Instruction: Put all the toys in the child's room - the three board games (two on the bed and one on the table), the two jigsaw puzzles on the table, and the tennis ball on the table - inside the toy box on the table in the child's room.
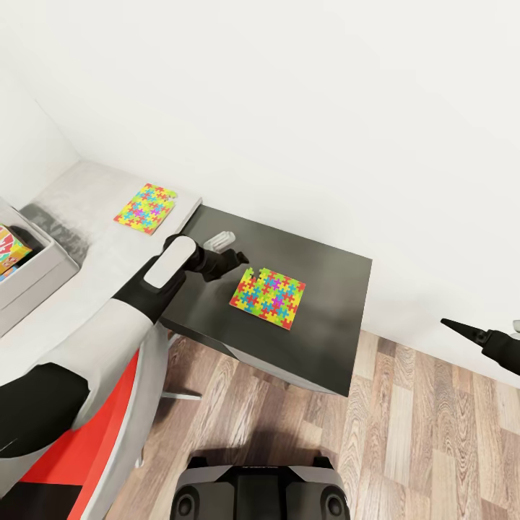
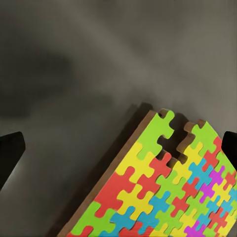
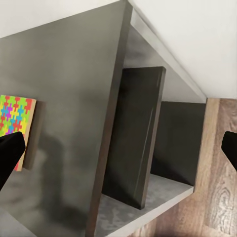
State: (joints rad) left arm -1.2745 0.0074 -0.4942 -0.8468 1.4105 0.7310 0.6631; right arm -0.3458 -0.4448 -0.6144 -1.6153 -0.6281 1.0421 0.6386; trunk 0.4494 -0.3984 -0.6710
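One jigsaw puzzle [image 1: 268, 297] lies flat on the table's dark grey wing [image 1: 325, 325]. My left gripper [image 1: 237, 260] hovers open just beside its far-left corner; in the left wrist view the puzzle [image 2: 163, 192] sits between the spread fingertips [image 2: 10, 153]. A second jigsaw puzzle [image 1: 146, 208] rests on the light grey top. The toy box [image 1: 32, 278] stands at the far left with a colourful board game [image 1: 11, 249] inside. My right gripper [image 1: 462, 331] hangs open over the floor to the right of the table; its wrist view catches the puzzle's edge [image 3: 15, 118].
A white wall runs right behind the table. Wooden floor [image 1: 404, 433] spreads in front and to the right. A red and white chair [image 1: 87, 433] stands under my left arm. Open shelves [image 3: 148, 148] sit beneath the dark wing.
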